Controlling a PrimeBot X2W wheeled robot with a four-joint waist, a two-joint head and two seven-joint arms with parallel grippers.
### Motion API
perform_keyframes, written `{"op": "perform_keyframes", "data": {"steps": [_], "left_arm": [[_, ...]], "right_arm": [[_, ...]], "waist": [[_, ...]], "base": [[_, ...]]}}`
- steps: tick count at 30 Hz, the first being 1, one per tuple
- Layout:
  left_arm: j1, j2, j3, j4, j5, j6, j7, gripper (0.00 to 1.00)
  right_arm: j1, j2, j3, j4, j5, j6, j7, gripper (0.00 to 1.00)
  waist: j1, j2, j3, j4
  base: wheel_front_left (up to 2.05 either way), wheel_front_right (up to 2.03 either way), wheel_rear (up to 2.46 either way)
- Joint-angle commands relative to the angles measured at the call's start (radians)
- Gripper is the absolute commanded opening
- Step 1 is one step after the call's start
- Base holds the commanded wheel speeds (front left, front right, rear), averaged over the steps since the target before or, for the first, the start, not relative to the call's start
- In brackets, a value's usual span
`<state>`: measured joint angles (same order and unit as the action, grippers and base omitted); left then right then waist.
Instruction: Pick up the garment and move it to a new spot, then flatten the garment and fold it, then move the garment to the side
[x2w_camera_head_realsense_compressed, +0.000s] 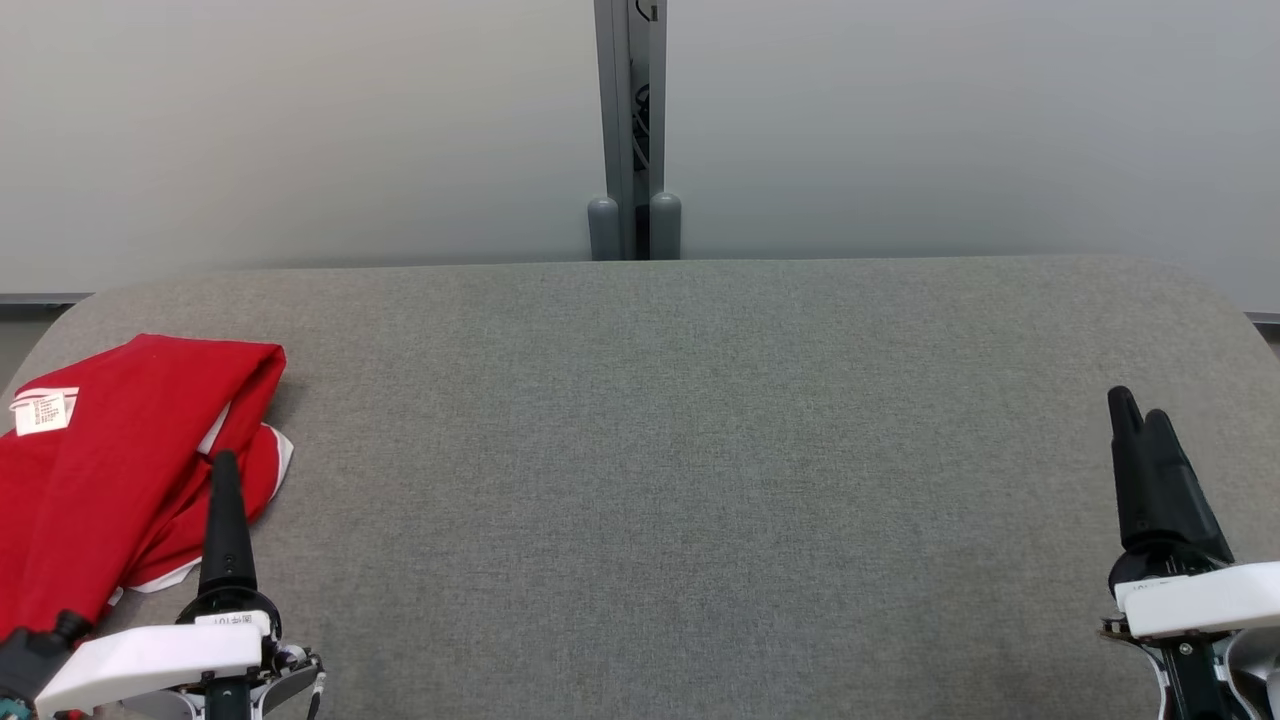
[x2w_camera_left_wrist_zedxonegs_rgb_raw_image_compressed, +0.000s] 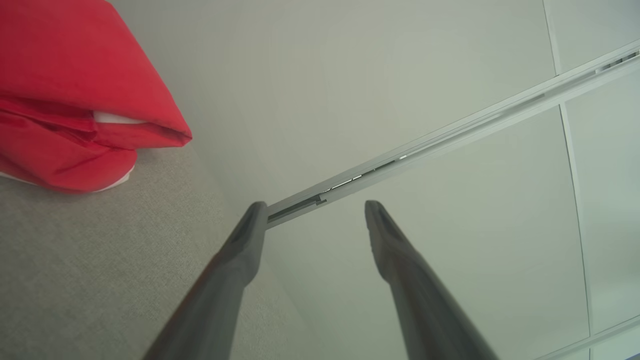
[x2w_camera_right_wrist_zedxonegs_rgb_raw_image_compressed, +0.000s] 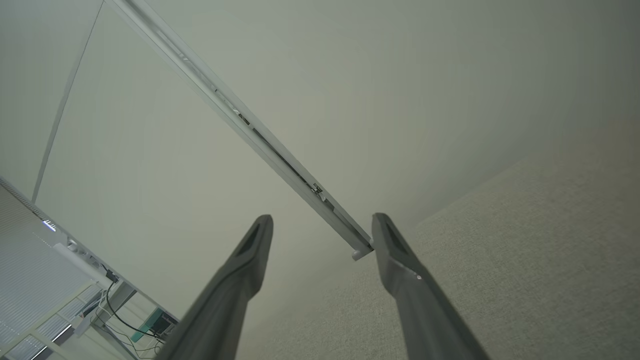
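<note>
Both dark two-fingered grippers hover at the near edge of the grey fabric-covered table, fingers spread apart and holding nothing: the left gripper at the near left, the right gripper at the near right. A loosely folded red cloth garment with white trim and a white label lies at the table's left end, just beside the left gripper.
</note>
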<state>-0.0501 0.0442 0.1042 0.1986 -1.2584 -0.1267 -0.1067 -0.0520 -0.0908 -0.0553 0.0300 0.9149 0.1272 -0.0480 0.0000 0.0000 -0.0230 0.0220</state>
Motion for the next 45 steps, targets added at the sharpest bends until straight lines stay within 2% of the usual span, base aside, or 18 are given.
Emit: {"op": "perform_keyframes", "data": {"steps": [1,6,10,15,25,34,37,45], "left_arm": [[-0.030,0.004,0.009,-0.022,0.036,-0.004,-0.010,1.00],[-0.028,0.004,0.024,-0.044,0.117,-0.004,-0.020,1.00],[-0.027,0.004,0.030,-0.086,0.202,0.020,-0.030,1.00],[-0.017,0.005,0.001,-0.147,0.318,0.079,-0.043,1.00],[0.009,0.005,-0.145,-0.230,0.599,0.198,-0.065,1.00],[0.010,0.006,-0.259,-0.167,0.821,0.285,-0.083,1.00],[0.004,0.006,-0.295,-0.140,0.891,0.299,-0.090,1.00],[-0.006,0.012,-0.356,-0.077,1.005,0.358,-0.106,1.00]], "right_arm": [[-0.027,-0.013,0.014,-0.037,-0.069,0.004,-0.016,1.00],[-0.039,-0.018,0.031,-0.068,-0.171,0.004,-0.031,1.00],[-0.046,-0.028,0.055,-0.082,-0.266,0.004,-0.044,1.00],[-0.058,-0.040,0.089,-0.090,-0.374,0.004,-0.061,1.00],[-0.070,-0.021,0.087,-0.114,-0.523,0.004,-0.092,1.00],[-0.072,-0.015,0.097,-0.066,-0.648,0.004,-0.117,1.00],[-0.066,-0.014,0.099,-0.041,-0.697,0.004,-0.126,1.00],[-0.037,0.030,0.034,0.053,-0.720,0.004,-0.145,1.00]], "waist": [[0.0000,0.0000,-0.002,0.002],[0.0000,0.0000,-0.005,0.004],[0.0000,0.0000,-0.008,0.007],[0.0000,0.0000,-0.009,0.009],[0.0000,0.0000,-0.008,0.005],[0.0000,0.0000,-0.008,-0.005],[0.0000,0.0000,-0.008,-0.006],[0.0000,0.0000,-0.011,-0.003]], "base": [[0.00,0.00,0.00],[0.00,0.00,0.00],[0.00,0.00,0.00],[0.00,0.00,0.00],[0.00,0.00,0.00],[0.00,0.00,0.00],[0.00,0.00,0.00],[0.00,0.00,0.00]]}}
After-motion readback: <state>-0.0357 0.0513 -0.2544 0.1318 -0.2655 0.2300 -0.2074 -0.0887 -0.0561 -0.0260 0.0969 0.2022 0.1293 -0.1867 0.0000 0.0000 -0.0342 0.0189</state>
